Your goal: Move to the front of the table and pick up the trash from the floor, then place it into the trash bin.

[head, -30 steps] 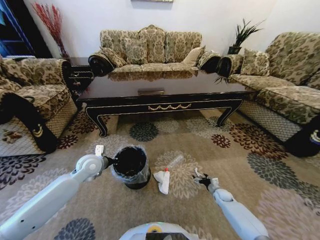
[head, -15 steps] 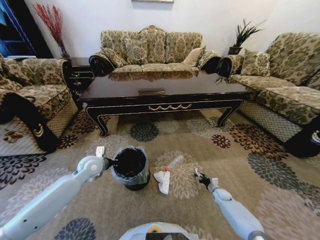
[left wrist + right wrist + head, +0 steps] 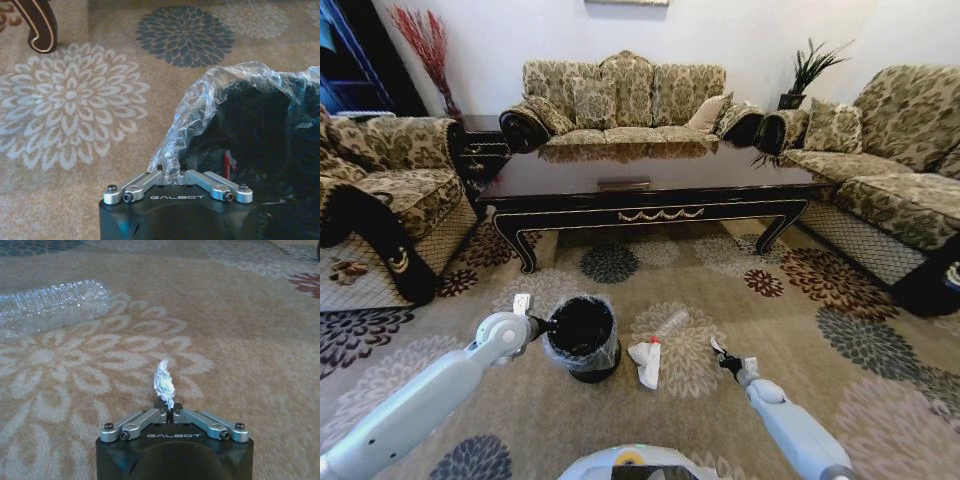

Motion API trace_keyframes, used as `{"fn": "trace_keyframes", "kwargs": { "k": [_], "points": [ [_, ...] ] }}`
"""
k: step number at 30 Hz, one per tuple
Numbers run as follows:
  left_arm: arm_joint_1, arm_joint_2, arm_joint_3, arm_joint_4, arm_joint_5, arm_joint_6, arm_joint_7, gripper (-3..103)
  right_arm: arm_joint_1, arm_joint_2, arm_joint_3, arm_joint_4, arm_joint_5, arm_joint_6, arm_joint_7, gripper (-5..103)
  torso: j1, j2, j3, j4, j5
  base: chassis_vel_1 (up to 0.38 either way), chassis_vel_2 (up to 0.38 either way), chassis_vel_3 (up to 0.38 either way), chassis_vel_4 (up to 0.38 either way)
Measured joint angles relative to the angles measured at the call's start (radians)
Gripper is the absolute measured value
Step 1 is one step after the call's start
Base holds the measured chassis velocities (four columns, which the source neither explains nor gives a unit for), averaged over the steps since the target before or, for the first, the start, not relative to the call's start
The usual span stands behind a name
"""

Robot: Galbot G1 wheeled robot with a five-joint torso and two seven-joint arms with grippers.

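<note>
Head view: the table [image 3: 655,190], dark and glossy with a gold scroll on its apron, spans the middle of the frame, sofas behind it and on both sides. The floor [image 3: 790,330] is a beige carpet with round flower medallions.

The trash bin [image 3: 582,336], black with a clear liner bag [image 3: 200,102] folded over its rim, stands on the carpet left of lower centre. The left gripper [image 3: 548,325] is at the bin's left rim. In the left wrist view its fingers are drawn together, pinching a fold of the liner at the rim; a small red item [image 3: 228,162] lies inside the dark bin, too dim to name.

Just right of the bin, a crumpled white paper wad [image 3: 645,360] lies on a pale medallion. A clear plastic bottle [image 3: 667,326] lies touching it, slanting up and right, red cap toward the wad. In the right wrist view the bottle's ribbed body [image 3: 52,304] sits in the upper left, well apart from the gripper.

The right gripper [image 3: 721,353] is low over the carpet at lower centre-right, to the right of the wad and bottle. Its fingers are closed on a small crumpled shiny scrap [image 3: 163,382], which sticks out past the fingertips above a pale medallion.
</note>
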Motion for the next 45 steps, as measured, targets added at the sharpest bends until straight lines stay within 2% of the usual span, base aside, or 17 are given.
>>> {"fn": "trace_keyframes", "kwargs": {
  "k": [8, 12, 13, 18, 19, 22, 26, 32, 37, 45],
  "points": [
    [-0.022, -0.032, 0.039, 0.015, 0.016, 0.000, 0.000, 2, -0.089, -0.055, 0.049, 0.148, 0.043, -0.016, 0.017, 0, 0.000, 0.000, 0.000, -0.0001, 0.0000, 0.000, 0.000, 0.000, 0.000],
    [-0.085, -0.064, 0.108, 0.023, 0.016, 0.000, -0.004, 2, -0.215, -0.109, 0.125, 0.358, 0.085, -0.030, 0.025, 0, 0.000, 0.000, 0.000, 0.0005, 0.0001, 0.000, 0.000, 0.000, 0.000],
    [-0.085, -0.064, 0.108, 0.023, 0.016, 0.000, -0.004, 2, -0.215, -0.109, 0.125, 0.358, 0.085, -0.030, 0.025, 0, 0.000, 0.000, 0.000, 0.0005, 0.0001, 0.000, 0.000, 0.000, 0.000],
    [-0.203, -0.151, 0.269, 0.068, 0.009, 0.000, -0.026, 2, -0.404, -0.154, 0.248, 0.627, 0.100, -0.032, 0.033, 0, 0.000, 0.000, 0.000, -0.0003, 0.0000, 0.000, 0.000, 0.000, 0.000],
    [-0.203, -0.151, 0.269, 0.068, 0.009, 0.000, -0.026, 2, -0.404, -0.154, 0.248, 0.627, 0.100, -0.032, 0.033, 0, 0.000, 0.000, 0.000, -0.0003, 0.0000, 0.000, 0.000, 0.000, 0.000],
    [-0.294, -0.220, 0.383, 0.101, -0.016, 0.000, -0.047, 2, -0.498, -0.176, 0.302, 0.799, 0.104, -0.032, 0.054, 0, 0.000, 0.000, 0.000, 0.0007, 0.0001, 0.000, 0.000, 0.000, 0.000],
    [-0.389, -0.279, 0.485, 0.144, -0.043, 0.000, -0.058, 2, -0.600, -0.193, 0.360, 0.964, 0.103, -0.032, 0.078, 0, 0.000, 0.000, 0.000, 0.0002, 0.0001, 0.000, 0.000, 0.000, 0.000],
    [-0.494, -0.352, 0.589, 0.184, -0.072, 0.000, -0.075, 2, -0.758, -0.187, 0.432, 1.181, 0.074, -0.031, 0.088, 0, 0.000, 0.000, 0.000, 0.0003, 0.0000, 0.000, 0.000, 0.000, 0.000],
    [-0.538, -0.410, 0.649, 0.208, -0.090, 0.000, -0.094, 2, -0.823, -0.161, 0.428, 1.311, 0.021, -0.032, 0.093, 0, 0.000, 0.000, 0.000, 0.0003, 0.0000, 0.000, 0.000, 0.000, 0.000],
    [-0.562, -0.463, 0.704, 0.222, -0.106, 0.000, -0.118, 2, -0.813, -0.144, 0.381, 1.348, -0.027, -0.059, 0.102, 0, 0.000, 0.000, 0.000, 0.0004, 0.0001, 0.000, 0.000, 0.000, 0.000]
  ]
}}
